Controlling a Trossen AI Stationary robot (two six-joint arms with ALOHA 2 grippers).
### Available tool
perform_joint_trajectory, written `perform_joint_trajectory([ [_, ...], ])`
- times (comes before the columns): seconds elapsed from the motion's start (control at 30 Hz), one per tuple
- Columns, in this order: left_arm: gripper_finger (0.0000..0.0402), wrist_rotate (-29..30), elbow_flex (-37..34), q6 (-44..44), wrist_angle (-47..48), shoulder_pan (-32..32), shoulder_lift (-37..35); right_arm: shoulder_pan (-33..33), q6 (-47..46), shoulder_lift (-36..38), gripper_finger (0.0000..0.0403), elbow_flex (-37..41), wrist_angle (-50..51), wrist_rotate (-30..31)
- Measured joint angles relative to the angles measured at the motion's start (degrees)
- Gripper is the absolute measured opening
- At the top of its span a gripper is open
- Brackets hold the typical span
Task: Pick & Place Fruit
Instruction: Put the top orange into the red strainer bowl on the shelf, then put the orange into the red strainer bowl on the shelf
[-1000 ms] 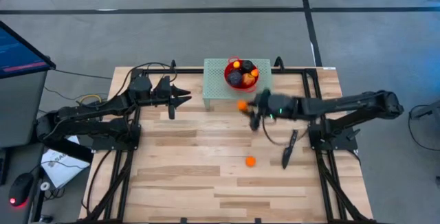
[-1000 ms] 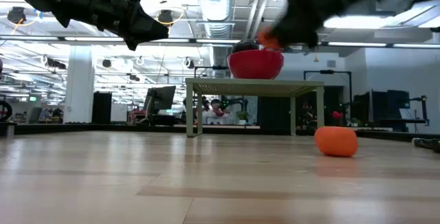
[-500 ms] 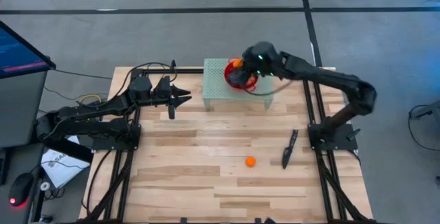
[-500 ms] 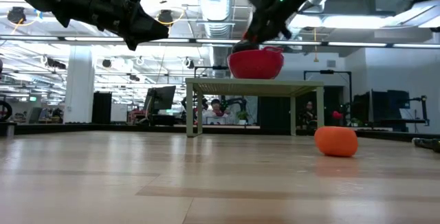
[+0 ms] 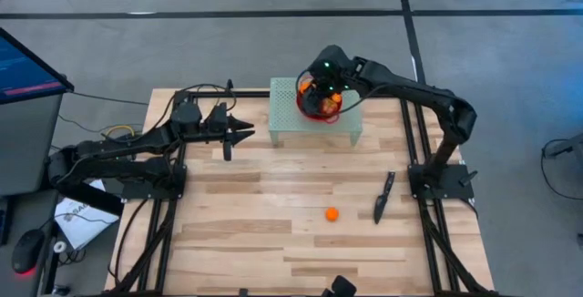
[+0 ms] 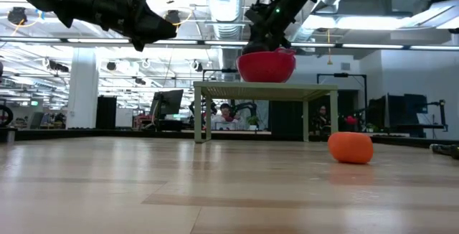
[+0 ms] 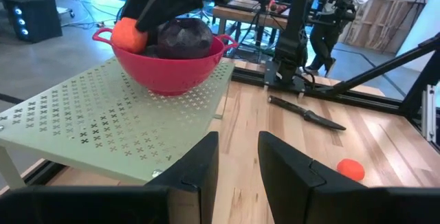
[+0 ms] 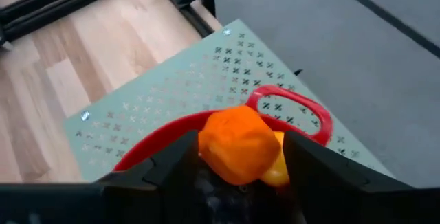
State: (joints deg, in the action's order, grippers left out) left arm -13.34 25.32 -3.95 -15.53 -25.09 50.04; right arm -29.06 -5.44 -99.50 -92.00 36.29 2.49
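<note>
1. The right gripper (image 5: 316, 86) hangs over the red bowl (image 6: 266, 67) on the green perforated stand (image 7: 82, 124), an orange fruit (image 8: 237, 143) between its fingers (image 8: 313, 162); whether they grip it cannot be told.
2. Dark and orange fruits (image 5: 325, 102) fill the bowl.
3. One orange fruit (image 5: 332, 213) lies alone on the wooden table (image 5: 246, 233), near a dark knife (image 5: 383, 196).
4. The left gripper (image 5: 244, 132) waits above the table left of the stand, its fingers (image 7: 196, 165) narrowly parted and empty.
</note>
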Motion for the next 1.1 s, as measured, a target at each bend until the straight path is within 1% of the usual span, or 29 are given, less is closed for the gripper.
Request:
perform_joint_trajectory([
  [0.17, 0.0097, 0.0, 0.0, 0.0, 0.0, 0.06, 0.0, 0.0, 0.04, 0.23, 0.0228, -0.09, -0.04, -1.19],
  [0.27, 0.0097, 0.0, 0.0, 0.0, -0.02, 0.03, 0.0, 0.02, 0.96, 1.69, 0.0245, -0.07, -0.59, -1.26],
  [0.4, 0.0097, 0.0, 0.0, 0.0, -0.02, 0.03, 0.0, 0.73, 2.11, 5.62, 0.0255, -0.09, -2.44, -1.22],
  [0.5, 0.0097, 0.02, 0.0, 0.0, -0.02, 0.03, -0.01, 3.65, 4.11, 9.65, 0.0255, -0.09, -1.41, -1.17],
  [0.63, 0.0097, 0.0, 0.0, 0.0, -0.02, 0.02, 0.0, 12.55, 5.79, 14.93, 0.0255, 0.99, 2.57, -1.05],
  [0.77, 0.0097, 0.01, 0.0, 0.02, 0.0, 0.01, 0.0, 23.86, 4.31, 17.51, 0.0255, 6.08, 6.64, 1.11],
  [0.9, 0.0097, 0.0, 0.0, 0.02, 0.02, 0.01, 0.0, 33.92, -3.22, 18.72, 0.0255, 13.6, 6.54, 4.72],
  [1.0, 0.0097, 0.01, 0.0, 0.02, 0.01, 0.01, -0.01, 39.28, -10.08, 18.61, 0.0255, 18.21, 5.76, 4.97],
  [1.1, 0.0097, 0.01, 0.0, 0.03, 0.0, 0.01, -0.01, 44.12, -13.91, 17.58, 0.0255, 22.29, 3.57, 4.95],
])
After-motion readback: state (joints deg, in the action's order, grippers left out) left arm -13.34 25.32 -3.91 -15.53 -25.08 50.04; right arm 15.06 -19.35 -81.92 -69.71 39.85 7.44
